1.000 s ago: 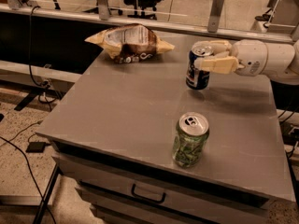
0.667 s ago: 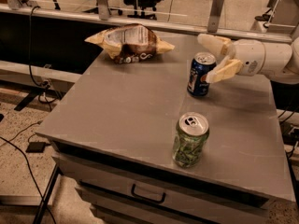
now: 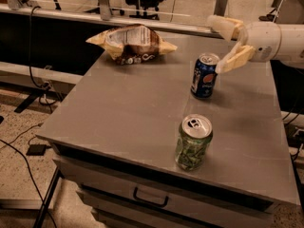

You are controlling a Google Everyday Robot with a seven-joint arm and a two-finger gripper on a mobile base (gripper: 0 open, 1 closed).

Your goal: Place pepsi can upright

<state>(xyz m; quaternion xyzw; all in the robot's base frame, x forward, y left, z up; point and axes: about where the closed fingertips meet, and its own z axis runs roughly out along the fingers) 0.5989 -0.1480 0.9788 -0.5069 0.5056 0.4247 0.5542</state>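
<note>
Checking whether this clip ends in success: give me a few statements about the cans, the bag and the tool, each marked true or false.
1. The pepsi can stands upright on the table. True.
2. The tool is clamped around the pepsi can. False: it is open and sits beside the can's top, on its right in the view, with nothing held.
3. The green can lies on its side. False: it stands upright, nearer the table's front edge than the pepsi can.
4. The chip bag lies at the far side of the table, apart from both cans. True.
</note>
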